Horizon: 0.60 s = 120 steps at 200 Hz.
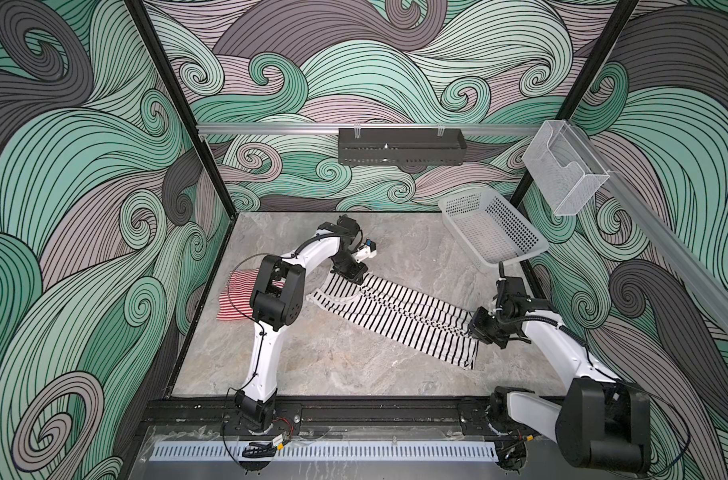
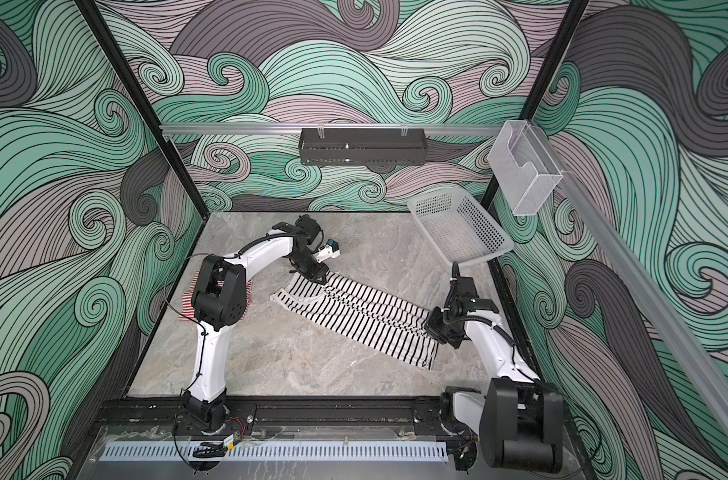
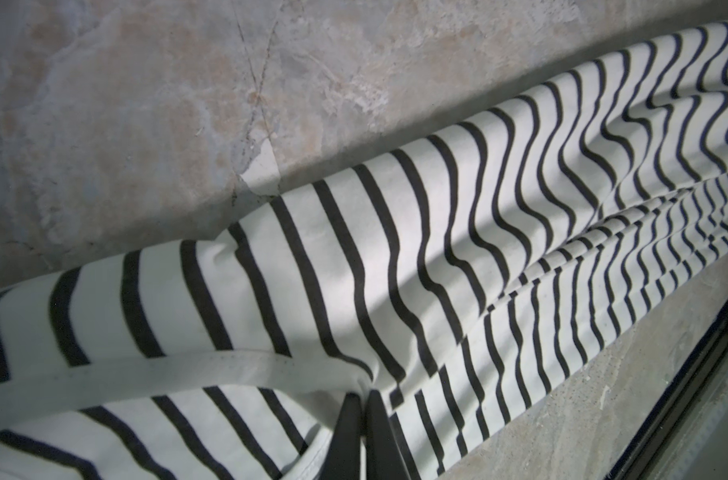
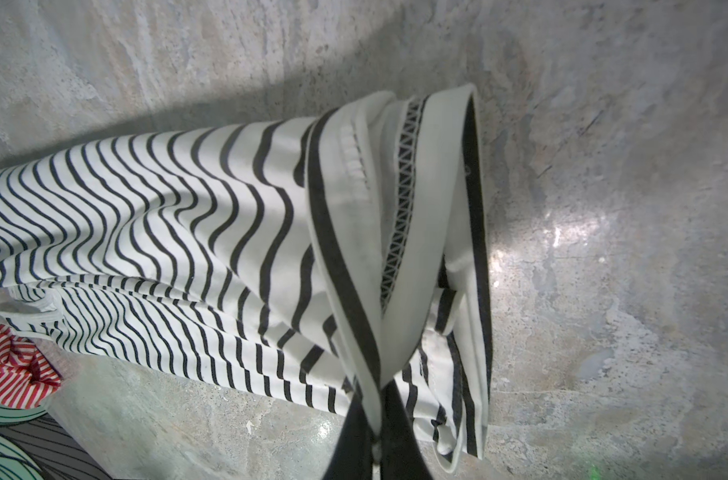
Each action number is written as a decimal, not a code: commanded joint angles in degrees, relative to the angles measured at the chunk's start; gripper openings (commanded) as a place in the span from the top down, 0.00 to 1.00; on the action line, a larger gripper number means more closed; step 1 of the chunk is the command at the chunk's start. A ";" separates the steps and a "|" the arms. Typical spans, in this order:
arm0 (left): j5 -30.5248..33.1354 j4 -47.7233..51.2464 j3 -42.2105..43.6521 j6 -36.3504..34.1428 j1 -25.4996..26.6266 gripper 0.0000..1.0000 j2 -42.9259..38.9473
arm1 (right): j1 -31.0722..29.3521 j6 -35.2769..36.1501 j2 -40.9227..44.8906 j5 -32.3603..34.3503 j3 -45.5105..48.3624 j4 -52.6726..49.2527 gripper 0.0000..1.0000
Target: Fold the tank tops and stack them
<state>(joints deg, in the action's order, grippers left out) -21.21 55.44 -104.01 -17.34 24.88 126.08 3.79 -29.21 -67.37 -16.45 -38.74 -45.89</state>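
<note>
The black-striped white tank top (image 1: 399,316) (image 2: 366,316) stretches diagonally across the marble table, doubled lengthways, with a rippled ridge between my two grippers. My left gripper (image 1: 356,277) (image 3: 364,395) is shut on its strap end, pinching cloth just under the white strap (image 3: 167,374). At the near-right end, my right gripper (image 1: 475,328) (image 4: 381,388) is shut on the hem (image 4: 395,249). The red-and-white tank top (image 1: 235,299) (image 2: 188,309) (image 4: 9,365) lies folded at the left; my left arm's elbow hides part of it in both top views.
A white perforated basket (image 1: 491,228) (image 2: 458,226) leans tilted in the back right corner. On the back rail hangs a black tray (image 1: 399,145), and a clear plastic holder (image 1: 562,166) hangs on the right rail. Walls enclose the table on three sides.
</note>
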 commanded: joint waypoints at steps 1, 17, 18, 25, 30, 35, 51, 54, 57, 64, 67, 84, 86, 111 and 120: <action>2.38 2.32 -1.73 0.12 -0.10 0.85 1.70 | -0.28 -1.62 0.23 1.33 1.06 -1.05 0.91; 3.86 2.84 -2.07 0.36 0.05 0.70 2.06 | -0.36 -2.23 0.47 2.72 1.28 -1.29 0.89; 3.88 2.88 -2.07 0.33 0.02 0.69 2.11 | -0.36 -2.33 0.52 2.90 1.25 -1.30 0.90; 3.98 3.19 -2.09 0.29 0.06 0.64 2.11 | -0.36 -2.63 0.64 3.98 1.23 -1.57 0.89; 4.14 3.22 -1.95 0.16 0.09 0.62 2.02 | -0.36 -2.90 0.74 4.99 1.25 -1.78 0.89; 4.27 3.33 -1.79 0.04 0.20 0.60 1.86 | -0.39 -3.31 0.92 5.83 1.21 -1.75 0.88; 5.16 3.24 -0.94 -0.38 0.57 0.59 0.99 | -0.36 -4.13 0.93 7.58 0.83 -1.24 0.86; 5.40 3.21 -0.74 -0.41 0.60 0.59 0.82 | -0.36 -4.25 0.76 7.79 0.65 -1.27 0.85; 5.59 3.19 -0.54 -0.49 0.71 0.59 0.57 | -0.36 -4.35 0.61 8.05 0.49 -1.28 0.84; 5.94 3.14 -0.21 -0.63 0.73 0.59 -0.10 | -0.36 -4.46 0.12 8.26 0.10 -1.17 0.81; 6.00 3.08 -0.03 -0.67 0.72 0.58 -0.44 | -0.36 -4.50 -0.06 8.37 -0.10 -1.21 0.79; 6.53 2.02 1.34 -1.01 0.71 0.58 -2.92 | -0.36 -4.79 -1.28 10.27 -0.98 -0.97 0.78; 6.53 1.88 1.46 -1.09 0.76 0.58 -3.20 | -0.36 -4.80 -1.45 10.55 -1.07 -0.90 0.78; 7.80 1.06 1.24 -1.55 0.72 0.57 -4.93 | -0.35 -4.72 -4.12 11.74 -2.62 -0.15 0.78; 8.53 1.24 0.10 -1.47 0.76 0.57 -4.55 | -0.36 -4.73 -4.68 11.54 -3.41 -0.41 0.77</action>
<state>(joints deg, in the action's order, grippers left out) -15.05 56.21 -101.86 -17.74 25.21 124.62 3.70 -33.10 -70.26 -7.46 -39.48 -46.09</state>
